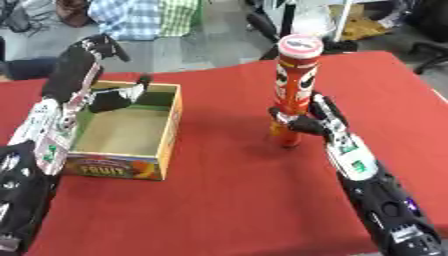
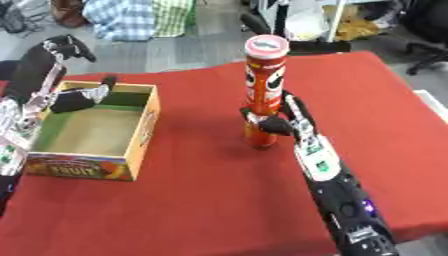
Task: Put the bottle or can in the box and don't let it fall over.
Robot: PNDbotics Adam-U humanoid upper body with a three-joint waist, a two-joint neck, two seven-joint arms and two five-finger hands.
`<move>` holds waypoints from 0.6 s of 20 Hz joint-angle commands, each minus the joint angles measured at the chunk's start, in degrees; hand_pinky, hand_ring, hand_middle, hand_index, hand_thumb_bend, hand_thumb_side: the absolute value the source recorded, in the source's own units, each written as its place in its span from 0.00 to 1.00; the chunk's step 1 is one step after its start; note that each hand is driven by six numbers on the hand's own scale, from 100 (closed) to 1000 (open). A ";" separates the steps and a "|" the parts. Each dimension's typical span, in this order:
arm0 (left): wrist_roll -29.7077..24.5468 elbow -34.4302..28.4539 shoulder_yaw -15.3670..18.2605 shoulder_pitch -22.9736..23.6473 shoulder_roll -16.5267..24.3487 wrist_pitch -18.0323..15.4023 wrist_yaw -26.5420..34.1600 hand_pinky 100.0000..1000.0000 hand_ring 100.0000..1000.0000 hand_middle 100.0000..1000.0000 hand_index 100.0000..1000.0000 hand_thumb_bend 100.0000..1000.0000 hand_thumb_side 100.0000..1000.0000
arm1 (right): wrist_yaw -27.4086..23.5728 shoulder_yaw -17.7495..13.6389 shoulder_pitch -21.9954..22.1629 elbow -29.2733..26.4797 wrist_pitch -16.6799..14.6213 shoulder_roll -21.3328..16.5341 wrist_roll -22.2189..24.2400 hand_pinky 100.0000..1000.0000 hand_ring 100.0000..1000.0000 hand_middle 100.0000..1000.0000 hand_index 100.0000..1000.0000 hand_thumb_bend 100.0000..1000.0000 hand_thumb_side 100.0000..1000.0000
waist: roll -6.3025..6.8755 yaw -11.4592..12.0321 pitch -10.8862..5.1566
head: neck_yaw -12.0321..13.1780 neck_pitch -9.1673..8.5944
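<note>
The can [image 1: 296,90], a tall red tube with a pale lid, stands upright on the red table [image 1: 227,200], right of centre and well apart from the box [image 1: 131,132]. The right hand [image 1: 317,121] grips the can near its base: the thumb curls across the front of the tube and the fingers wrap round the right side and back. The right arm runs from the lower right corner up to the can. The box sits at the left of the table, open at the top, with green inner walls, a bare cardboard floor and the word FRUIT on its near side. The left hand [image 1: 114,97] is held above the box's far left edge, its fingers bent and reaching over the rim above the box interior. The left arm rises along the left edge of the view.
</note>
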 commanded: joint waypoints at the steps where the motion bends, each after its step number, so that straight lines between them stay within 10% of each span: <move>1: -0.89 -0.53 0.75 -1.14 1.80 0.03 0.62 0.77 0.62 0.60 0.60 0.27 0.64 | -1.22 -0.19 -1.21 -0.18 -0.23 -0.35 0.24 0.83 0.74 0.40 0.44 0.00 0.03 | 0.19 0.11 -0.04 | -0.23 -0.94; 6: -1.17 -4.07 2.41 1.87 2.46 1.15 5.48 0.77 0.63 0.63 0.58 0.30 0.68 | -3.65 -0.38 -1.11 -0.17 0.64 -0.74 -2.03 0.78 0.56 0.15 0.18 0.00 0.00 | 0.14 0.65 -0.05 | -0.67 -1.14; 12: -3.30 -14.15 5.71 9.08 4.94 6.60 22.80 0.77 0.61 0.63 0.57 0.29 0.70 | -6.13 -0.23 -1.70 -1.90 1.15 -2.38 -4.82 0.77 0.52 0.10 0.12 0.00 0.00 | 0.12 2.53 -0.10 | -1.61 -1.10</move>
